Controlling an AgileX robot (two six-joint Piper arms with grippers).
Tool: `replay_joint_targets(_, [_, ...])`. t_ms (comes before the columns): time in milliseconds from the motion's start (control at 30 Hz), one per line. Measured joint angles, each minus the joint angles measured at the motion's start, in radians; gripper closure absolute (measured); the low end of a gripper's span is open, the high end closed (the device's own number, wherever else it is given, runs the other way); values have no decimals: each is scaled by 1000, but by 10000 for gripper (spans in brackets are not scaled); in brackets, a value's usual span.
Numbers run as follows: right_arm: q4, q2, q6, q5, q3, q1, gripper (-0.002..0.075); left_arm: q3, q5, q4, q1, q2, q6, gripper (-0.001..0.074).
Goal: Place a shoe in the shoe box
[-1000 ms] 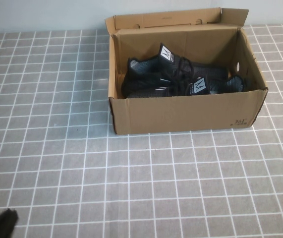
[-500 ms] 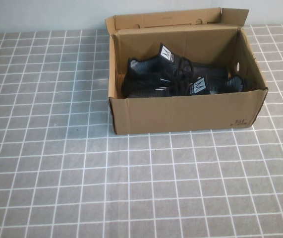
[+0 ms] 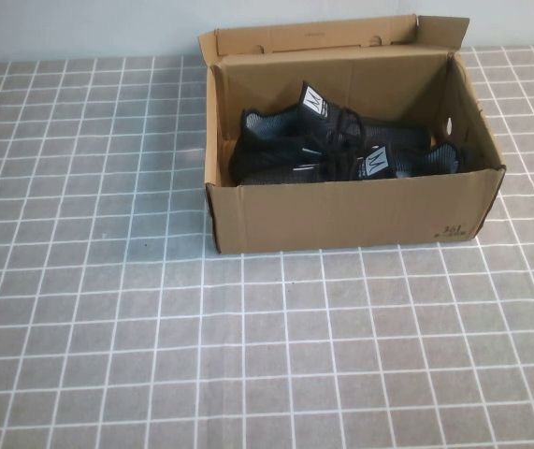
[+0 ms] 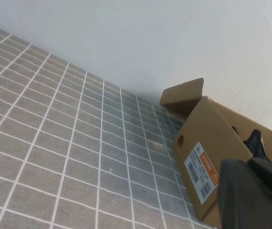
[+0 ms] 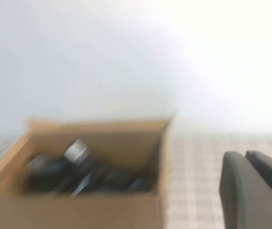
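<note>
The brown cardboard shoe box (image 3: 341, 213) stands open at the far middle of the table, lid flap up behind. Two black knit shoes lie in it: one (image 3: 281, 140) toward the back left with its white tongue label up, the other (image 3: 393, 159) nearer the front right. I cannot tell which is the task's shoe. Neither arm shows in the high view. In the left wrist view my left gripper (image 4: 248, 164) is shut and empty, off the box's labelled end (image 4: 207, 138). My right gripper (image 5: 244, 157) is shut and empty, away from the box (image 5: 78, 210).
Grey tiled tabletop (image 3: 248, 355) stretches in front of and beside the box. A pale wall (image 3: 79, 28) runs behind it. A white and orange barcode label (image 4: 201, 169) sits on the box's short side.
The dark piece of my left arm at the bottom-left corner of the high view has drawn back out of the picture. The box and shoes have not moved.
</note>
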Motion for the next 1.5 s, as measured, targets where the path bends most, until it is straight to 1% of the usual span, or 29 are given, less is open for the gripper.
replay_joint_targets(67, [7,0,0,-155,95,-67,742,0,0,0,0,0,0,736])
replay_joint_targets(133, [11,-1,0,-300,200,-110,742,0,0,0,0,0,0,736])
replay_joint_targets(233, [15,-3,0,-506,362,-128,742,0,0,0,0,0,0,736])
replay_joint_targets(300, [17,-20,0,-608,459,-130,742,0,0,0,0,0,0,736])
replay_joint_targets(400, [31,-68,0,-665,546,-130,742,0,0,0,0,0,0,736])
replay_joint_targets(667, [53,-223,0,-435,555,-130,742,0,0,0,0,0,0,736])
replay_joint_targets(800, [59,-229,0,-313,555,-131,742,0,0,0,0,-2,0,736])
replay_joint_targets(1167, [57,-229,0,-75,555,-131,743,2,0,-11,0,-2,0,736])
replay_joint_targets(1500, [57,-229,0,-46,555,-131,742,2,0,-11,0,-2,0,736])
